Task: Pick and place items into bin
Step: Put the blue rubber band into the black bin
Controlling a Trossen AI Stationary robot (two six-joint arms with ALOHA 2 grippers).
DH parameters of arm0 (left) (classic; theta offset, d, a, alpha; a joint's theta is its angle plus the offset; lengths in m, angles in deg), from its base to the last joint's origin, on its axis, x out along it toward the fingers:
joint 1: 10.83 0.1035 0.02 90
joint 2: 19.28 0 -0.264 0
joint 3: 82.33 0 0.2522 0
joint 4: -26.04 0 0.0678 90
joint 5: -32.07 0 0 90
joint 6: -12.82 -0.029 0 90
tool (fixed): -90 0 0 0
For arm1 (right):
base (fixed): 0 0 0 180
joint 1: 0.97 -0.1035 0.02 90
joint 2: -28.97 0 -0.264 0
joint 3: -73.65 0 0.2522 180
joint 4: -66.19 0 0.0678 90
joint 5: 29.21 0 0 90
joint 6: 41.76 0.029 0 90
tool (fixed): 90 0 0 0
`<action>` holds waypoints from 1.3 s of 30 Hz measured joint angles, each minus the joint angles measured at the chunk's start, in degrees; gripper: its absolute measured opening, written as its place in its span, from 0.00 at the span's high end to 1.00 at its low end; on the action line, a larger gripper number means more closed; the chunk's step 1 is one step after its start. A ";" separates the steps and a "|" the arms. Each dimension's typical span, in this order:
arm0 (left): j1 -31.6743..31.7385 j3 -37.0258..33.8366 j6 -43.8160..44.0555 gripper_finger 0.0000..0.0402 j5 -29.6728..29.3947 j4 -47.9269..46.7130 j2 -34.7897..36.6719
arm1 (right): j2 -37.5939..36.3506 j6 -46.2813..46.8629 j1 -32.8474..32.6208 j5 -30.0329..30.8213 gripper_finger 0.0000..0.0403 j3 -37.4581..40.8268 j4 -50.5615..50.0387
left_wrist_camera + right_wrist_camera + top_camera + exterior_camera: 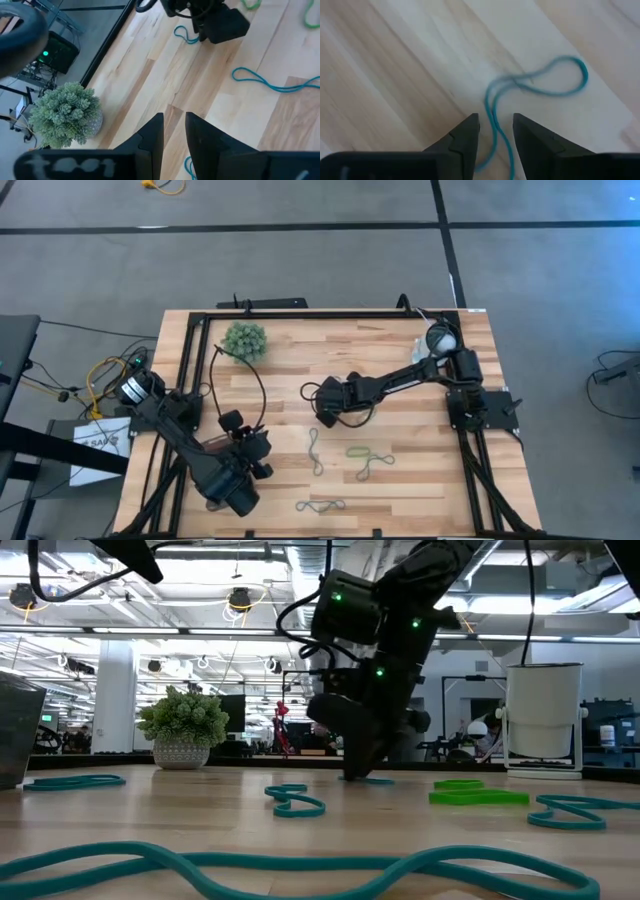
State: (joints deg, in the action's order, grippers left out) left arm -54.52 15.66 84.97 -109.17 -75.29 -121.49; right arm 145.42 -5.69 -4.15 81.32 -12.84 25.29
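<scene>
The right gripper (495,131) stands low over the worktop (280,375), jaws spread, with a teal rubber band (530,87) lying flat between and beyond the fingertips. Risk: the band is thin and flush with the wood, so closing jaws may slide over it or catch only one strand, letting it snap free on lift. Farther off, more bands (370,460) lie scattered near one another; a drag could tangle them. The left gripper (172,131) waits, jaws narrowly parted, holding nothing. A white container stands at the far right of the worktop.
</scene>
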 joint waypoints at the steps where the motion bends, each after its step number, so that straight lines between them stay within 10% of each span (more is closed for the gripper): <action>1: -0.10 0.00 0.21 0.82 -0.02 0.00 0.00 | 0.09 0.00 0.10 0.13 0.72 0.00 1.17; 13: -0.57 0.00 5.68 0.82 -2.05 0.28 0.00 | 4.64 -0.83 3.03 -3.03 0.99 -0.66 6.67; 39: -2.66 -0.15 -2.71 0.82 -15.73 10.59 -1.98 | -12.51 -17.30 -17.85 4.69 1.00 -3.18 24.56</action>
State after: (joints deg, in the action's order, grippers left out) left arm -57.18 15.51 82.27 -124.91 -64.69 -123.47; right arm 132.92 -22.99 -22.00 86.01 -16.02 49.84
